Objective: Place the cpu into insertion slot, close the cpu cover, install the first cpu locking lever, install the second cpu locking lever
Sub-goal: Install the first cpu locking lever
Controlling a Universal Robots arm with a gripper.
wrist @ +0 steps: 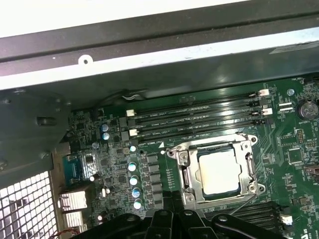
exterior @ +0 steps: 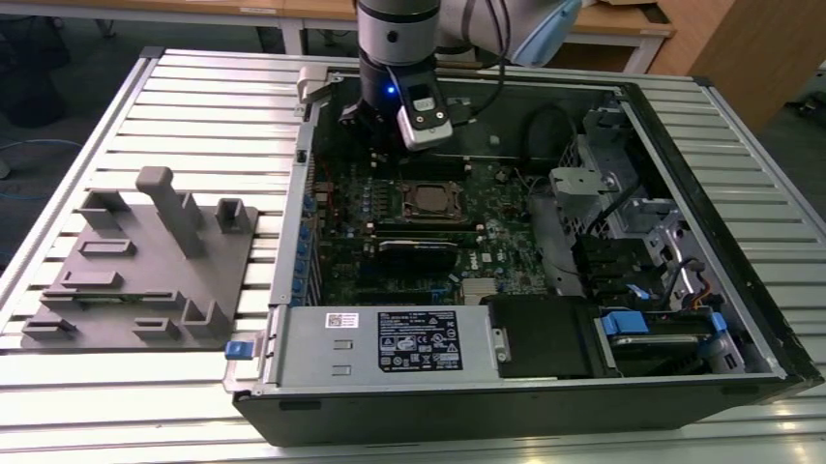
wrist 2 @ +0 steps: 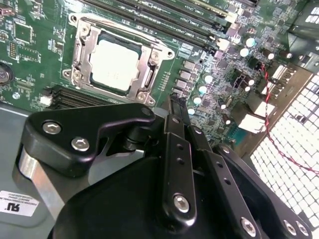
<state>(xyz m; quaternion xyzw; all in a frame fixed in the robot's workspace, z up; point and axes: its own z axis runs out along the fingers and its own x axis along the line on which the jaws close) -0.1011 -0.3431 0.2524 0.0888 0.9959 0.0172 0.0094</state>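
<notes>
Gripper [wrist 2: 175, 105]: fingers pressed together, nothing between them. It reads as a narrow closed tip, probably kept that way for pushing thin parts rather than pinching. It hangs above the motherboard [exterior: 387, 246], not touching anything. In the exterior view it sits over the far part of the open case [exterior: 729, 242], just beyond the socket. That offset leaves the socket unobstructed in both wrist views.

The nearest task item is the insertion slot [wrist: 177, 153], in the far-middle of the board. The cpu [wrist 2: 113, 63] is already in it, flat and square to the rim, pale metal top facing up. The cpu cover [wrist 2: 145, 72] is down, and its frame lies flat around the chip with the top showing through the cut-out. So placing and closing look done.

A thin wire lever [wrist: 240, 204] runs at a slant off one corner of the socket. It looks unhooked, likely a locking lever not yet latched, though I cannot tell for sure. The state of the other lever is unclear too.

The long memory slots [wrist: 199, 117] run beside the socket, between it and the case wall. The mesh rear panel [wrist 2: 294, 154] is further out.

The grey white-labelled power supply box [exterior: 387, 340] sits at the near edge of the case, well apart from the gripper. A grey fixture tray [exterior: 142, 275] with upright pegs is on the slatted table [exterior: 193, 87], on the exterior view's left outside the case. It probably holds parts.
</notes>
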